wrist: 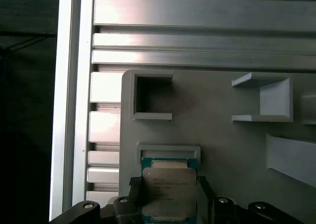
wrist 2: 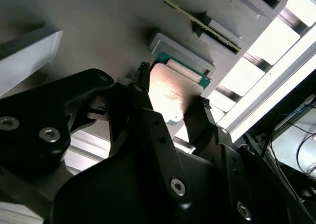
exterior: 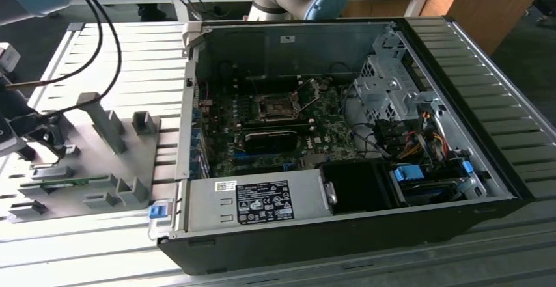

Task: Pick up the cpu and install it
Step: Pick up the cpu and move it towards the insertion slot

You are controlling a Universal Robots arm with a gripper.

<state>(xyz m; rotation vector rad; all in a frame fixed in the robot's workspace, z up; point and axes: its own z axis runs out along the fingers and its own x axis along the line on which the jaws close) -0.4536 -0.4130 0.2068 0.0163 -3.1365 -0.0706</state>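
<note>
The pincer (wrist 2: 174,88) is mostly open, its two fingertips (wrist 2: 143,75) pressed against opposite sides of the one cpu (wrist 2: 170,96). The cpu lies silver side up at its small holder (wrist: 168,149) on the one grey tray (wrist: 222,100). One open computer case (exterior: 347,105) stands beside the tray.

The cpu (wrist: 169,192) was logged as smooth silvery metal, faintly glossy; holder (wrist: 217,140) as matt grey plastic; table (wrist: 197,28) as ribbed bright metal; gripper (wrist 2: 173,88) as matt black.

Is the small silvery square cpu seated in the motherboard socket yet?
No, the cpu lies on the pale grey fixture plate, by a raised bracket.
</note>
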